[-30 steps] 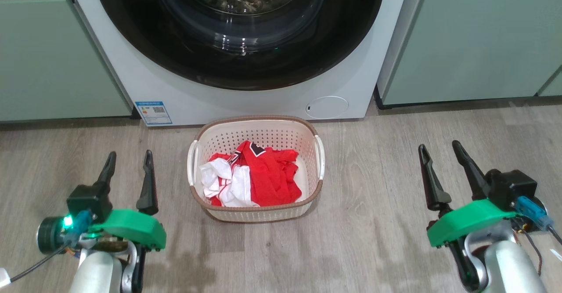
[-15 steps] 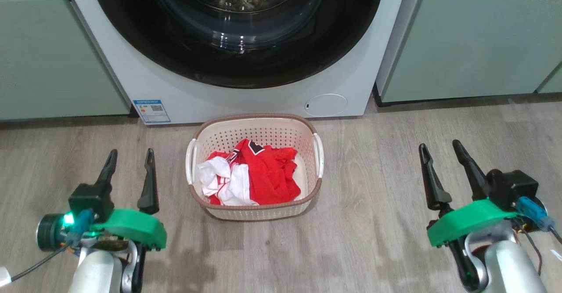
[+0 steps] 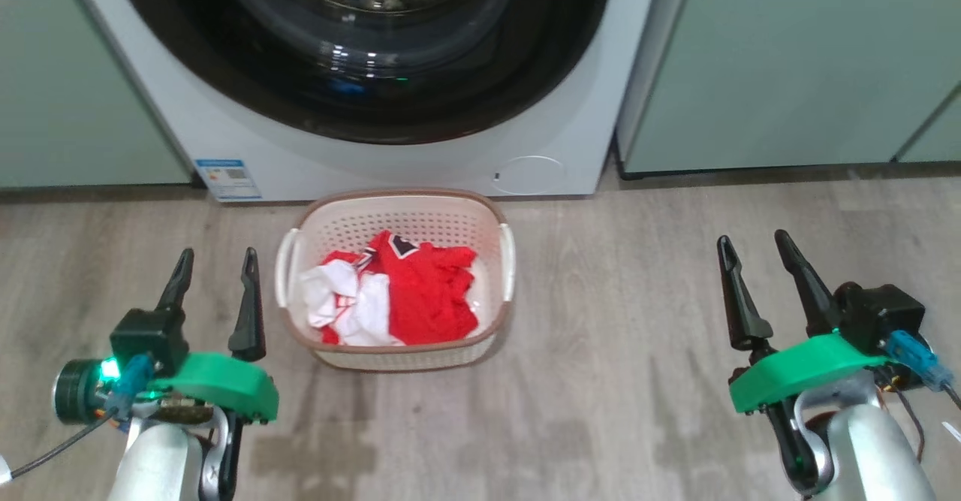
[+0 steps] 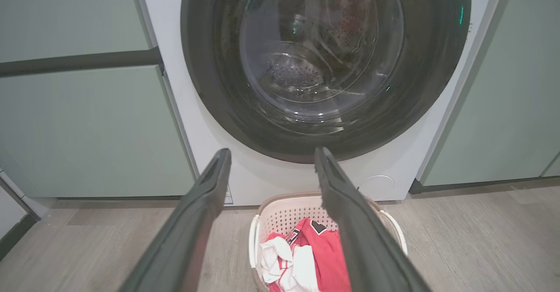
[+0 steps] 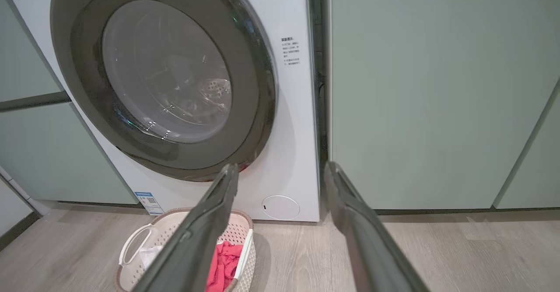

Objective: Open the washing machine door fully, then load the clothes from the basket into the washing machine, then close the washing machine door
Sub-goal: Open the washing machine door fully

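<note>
Facing the shut washing machine door [image 3: 360, 107]
Left gripper [image 3: 218, 255] and right gripper [image 3: 751, 238] are gaping wide, empty; door is lying ahead, nearer the left

Soft, even indoor light, fairly bright. Small white glints sit on the glass of the round, glossy black-rimmed washing machine door [image 3: 375, 114]. The cream perforated plastic basket [image 3: 390, 357] casts a faint, blurred shadow on the grey wood-look floor [image 3: 601, 336]. The head view is slightly smeared, and the small blue energy sticker [image 3: 227, 178] is unreadable. In the wrist views the long dark fingers [image 4: 192, 222] are out of focus, and the edges of the pale green cabinet [image 4: 87, 125] lean.
</note>
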`<state>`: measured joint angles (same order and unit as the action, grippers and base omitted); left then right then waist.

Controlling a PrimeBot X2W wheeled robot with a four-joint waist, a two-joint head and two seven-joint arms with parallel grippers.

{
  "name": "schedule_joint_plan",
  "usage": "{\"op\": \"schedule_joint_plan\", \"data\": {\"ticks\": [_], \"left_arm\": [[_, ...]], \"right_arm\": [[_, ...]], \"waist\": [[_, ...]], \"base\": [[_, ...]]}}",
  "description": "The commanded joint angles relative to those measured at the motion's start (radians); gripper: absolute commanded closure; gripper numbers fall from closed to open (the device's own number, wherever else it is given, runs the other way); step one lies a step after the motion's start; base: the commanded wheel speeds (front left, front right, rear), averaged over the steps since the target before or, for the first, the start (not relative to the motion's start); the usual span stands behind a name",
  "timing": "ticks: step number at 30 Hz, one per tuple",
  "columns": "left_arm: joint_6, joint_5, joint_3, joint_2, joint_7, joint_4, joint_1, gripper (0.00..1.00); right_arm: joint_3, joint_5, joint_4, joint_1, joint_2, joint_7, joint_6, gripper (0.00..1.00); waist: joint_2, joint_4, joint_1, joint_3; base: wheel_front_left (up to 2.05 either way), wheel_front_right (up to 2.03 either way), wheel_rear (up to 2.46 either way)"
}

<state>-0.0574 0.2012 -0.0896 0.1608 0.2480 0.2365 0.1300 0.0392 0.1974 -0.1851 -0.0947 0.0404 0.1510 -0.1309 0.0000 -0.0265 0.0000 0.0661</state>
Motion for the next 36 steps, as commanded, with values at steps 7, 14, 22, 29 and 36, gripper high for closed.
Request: {"op": "schedule_joint_plan", "data": {"ticks": [7, 14, 22, 29, 36], "left_arm": [[0.002, -0.001, 0.029, 0.02, 0.013, -0.043, 0.058, 0.0], [0.009, 0.007, 0.032, 0.018, 0.013, -0.052, 0.061, 0.0], [0.026, 0.008, 0.028, 0.02, 0.014, -0.056, 0.061, 0.0], [0.029, 0.004, 0.028, 0.017, 0.014, -0.06, 0.059, 0.0], [0.031, 0.006, 0.029, 0.016, 0.014, -0.051, 0.058, 0.0]], "right_arm": [[-0.018, 0.013, 0.026, -0.043, 0.01, 0.021, 0.0, 0.0], [-0.015, 0.017, 0.02, -0.046, 0.01, 0.025, 0.0, 0.0], [-0.018, 0.02, 0.016, -0.047, 0.01, 0.029, 0.0, 0.0], [-0.019, 0.021, 0.009, -0.053, 0.01, 0.035, 0.0, 0.0], [-0.02, 0.014, 0.006, -0.057, 0.01, 0.042, 0.0, 0.0]], "waist": [[0.0, -0.011, 0.0, 0.007], [0.0, -0.017, 0.0, 0.011], [0.0, -0.021, 0.0, 0.014], [0.0, -0.021, 0.0, 0.017], [0.0, -0.021, 0.0, 0.017]], "base": [[1.2, 1.26, -2.46], [0.95, 0.95, -1.89], [0.3, 0.3, -0.59], [0.0, 0.0, 0.0], [0.0, 0.0, 0.0]]}}
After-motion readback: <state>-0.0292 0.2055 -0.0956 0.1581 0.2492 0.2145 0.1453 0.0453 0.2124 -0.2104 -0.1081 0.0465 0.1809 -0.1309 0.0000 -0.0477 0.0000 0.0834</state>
